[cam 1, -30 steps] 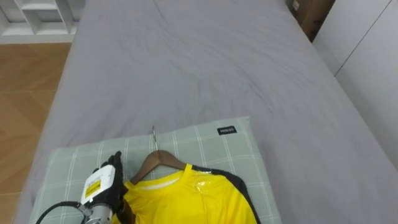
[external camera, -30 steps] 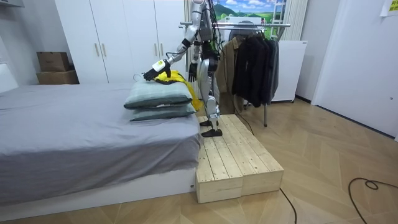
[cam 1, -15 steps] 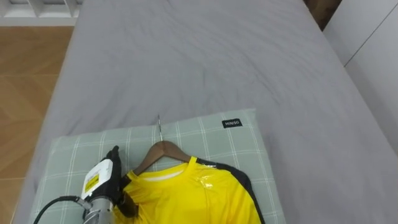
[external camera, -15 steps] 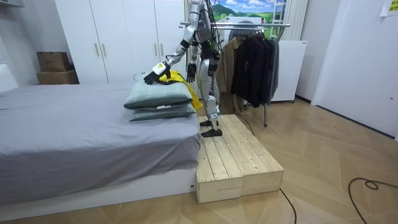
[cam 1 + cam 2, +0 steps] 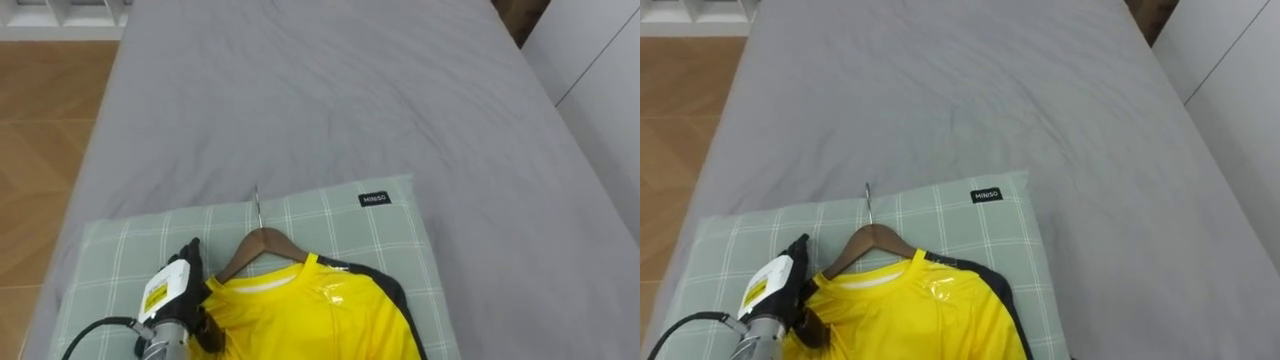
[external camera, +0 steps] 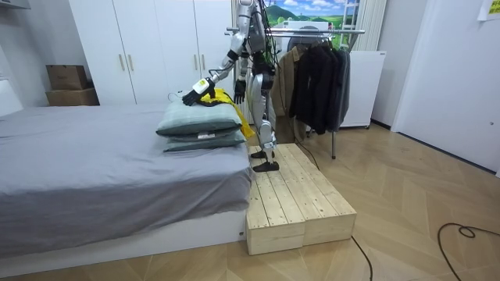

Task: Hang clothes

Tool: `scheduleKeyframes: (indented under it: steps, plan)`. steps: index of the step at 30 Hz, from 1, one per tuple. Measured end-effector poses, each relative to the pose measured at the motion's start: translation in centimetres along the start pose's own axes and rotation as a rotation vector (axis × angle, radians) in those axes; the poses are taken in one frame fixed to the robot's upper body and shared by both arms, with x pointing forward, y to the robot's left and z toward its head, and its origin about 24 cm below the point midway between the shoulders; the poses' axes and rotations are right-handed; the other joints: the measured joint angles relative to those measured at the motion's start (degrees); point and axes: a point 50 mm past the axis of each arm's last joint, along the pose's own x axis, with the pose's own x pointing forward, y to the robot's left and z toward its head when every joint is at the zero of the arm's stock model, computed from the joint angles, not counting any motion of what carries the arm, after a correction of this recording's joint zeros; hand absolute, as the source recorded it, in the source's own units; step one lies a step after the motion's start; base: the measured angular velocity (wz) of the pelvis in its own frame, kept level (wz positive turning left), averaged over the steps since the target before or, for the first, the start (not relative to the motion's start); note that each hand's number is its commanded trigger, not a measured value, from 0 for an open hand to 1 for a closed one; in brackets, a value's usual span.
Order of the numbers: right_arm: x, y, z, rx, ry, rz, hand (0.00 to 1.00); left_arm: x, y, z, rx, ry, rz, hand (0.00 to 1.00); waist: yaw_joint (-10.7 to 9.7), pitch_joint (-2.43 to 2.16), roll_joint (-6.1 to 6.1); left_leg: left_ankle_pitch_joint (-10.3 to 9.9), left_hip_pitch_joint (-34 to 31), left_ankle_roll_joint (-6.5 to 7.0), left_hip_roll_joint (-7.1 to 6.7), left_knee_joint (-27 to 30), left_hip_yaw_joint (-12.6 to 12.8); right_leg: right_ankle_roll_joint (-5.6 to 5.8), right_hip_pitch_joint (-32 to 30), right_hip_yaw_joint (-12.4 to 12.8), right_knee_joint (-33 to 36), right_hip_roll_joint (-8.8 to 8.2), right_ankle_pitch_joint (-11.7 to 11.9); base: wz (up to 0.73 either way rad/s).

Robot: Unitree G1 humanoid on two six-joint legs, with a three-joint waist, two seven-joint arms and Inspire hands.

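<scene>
The yellow shirt [image 5: 300,320] lies already threaded on a wooden hanger [image 5: 262,243], flat on a green checked pillow [image 5: 330,215] at the near end of the grey bed [image 5: 300,90]. The hanger's metal hook [image 5: 256,205] points to 12 o'clock. The left hand [image 5: 178,295] sits at the shirt's 9 o'clock shoulder, against the hanger's arm. It is open and has no grip there. The right hand [image 6: 239,87] hangs by the robot's hip in the room view (too small there to read its state).

The robot stands on a wooden platform [image 6: 289,195] at the bedside. The step in hand looks like the pick-up, with hanging itself not yet begun. The next move calls for a firm hold on the hanger near its neck, a lift that keeps the shirt from sliding off, then a turn toward the clothes rail [image 6: 312,31] at 3 o'clock of the robot in the room view.
</scene>
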Motion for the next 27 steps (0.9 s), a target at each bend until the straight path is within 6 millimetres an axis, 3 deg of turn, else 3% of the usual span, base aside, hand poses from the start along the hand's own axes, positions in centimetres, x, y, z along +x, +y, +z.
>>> scheduleKeyframes:
  steps: [16, 22, 27]
  plan:
    - [0.0, 0.4, -0.3, -0.004, 0.015, 0.025, 0.0, -1.3, -2.3, -1.0, 0.146, -0.017, -0.095, 0.0, -0.24, -0.39, 0.48, 0.21, 1.88, -0.04, 0.11, -0.2, 0.6, -0.09, 1.63, 0.34, 0.08, 0.07, 0.05, -0.01]
    - [0.0, 0.4, -0.2, -0.003, 0.012, 0.03, 0.0, -2.0, -3.2, -1.7, 0.164, -0.005, -0.143, 0.0, -0.24, -0.51, 0.26, 0.38, 2.52, -0.04, 0.16, -0.41, 0.61, -0.11, 1.79, 0.34, 0.9, 0.06, 0.07, 0.0]
    - [0.0, 0.4, -0.2, 0.01, 0.012, 0.031, 0.0, -2.2, -3.5, -2.0, 0.188, -0.004, -0.165, 0.0, -0.05, -0.93, -0.51, 0.76, 2.85, -0.02, 0.08, -0.68, 0.64, -0.13, 2.04, 0.31, 0.92, -0.04, 0.08, 0.0]
